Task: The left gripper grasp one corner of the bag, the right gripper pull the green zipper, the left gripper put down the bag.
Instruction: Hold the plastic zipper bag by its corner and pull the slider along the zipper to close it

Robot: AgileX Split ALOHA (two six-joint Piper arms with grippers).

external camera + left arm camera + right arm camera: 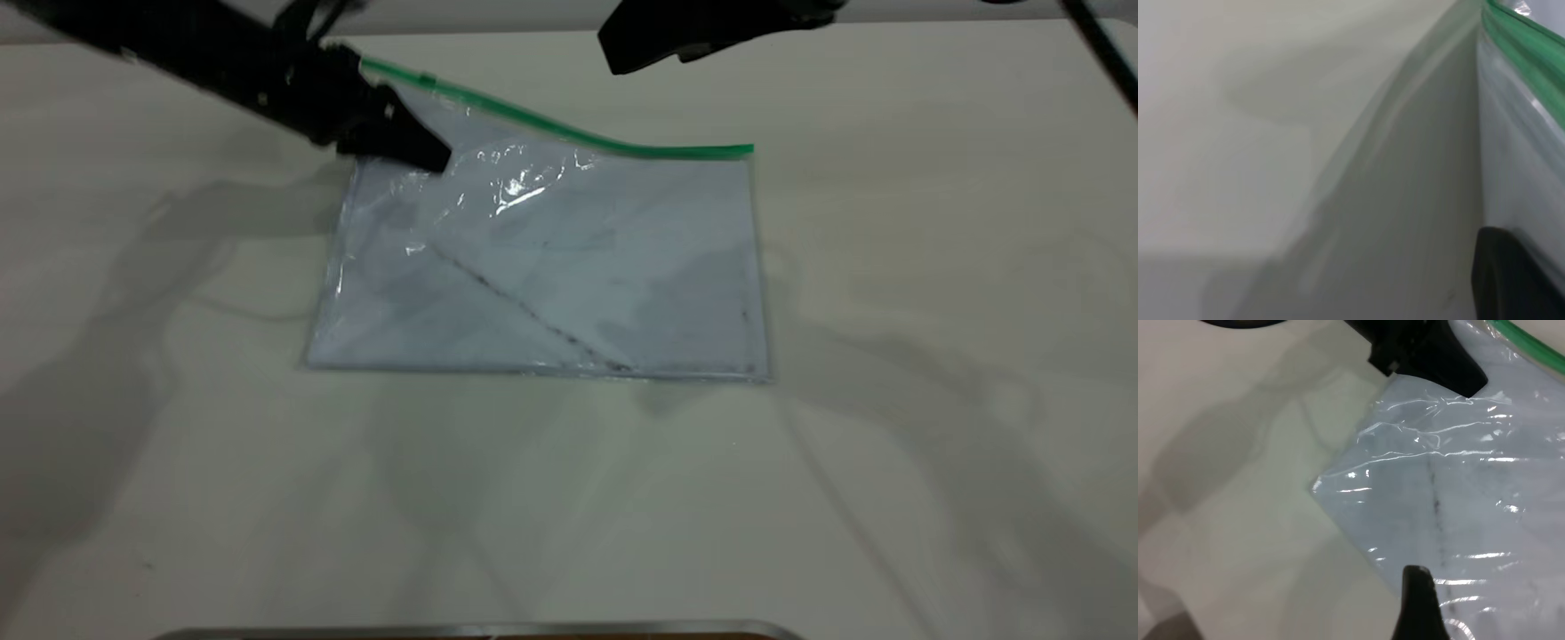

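Left gripper (1431, 360) on bag (1458, 493) corner — creased

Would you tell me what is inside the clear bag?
Inside the bag lies white paper with a dark diagonal streak; the left gripper covers one corner.

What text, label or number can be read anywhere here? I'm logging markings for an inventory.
None can be read.
Clear plastic bag with white paper inside: only a dark smudged diagonal streak, no lettering.
Thin green plastic zipper strip: plain.
Black left pincer, holding the bag's corner: no marking visible.
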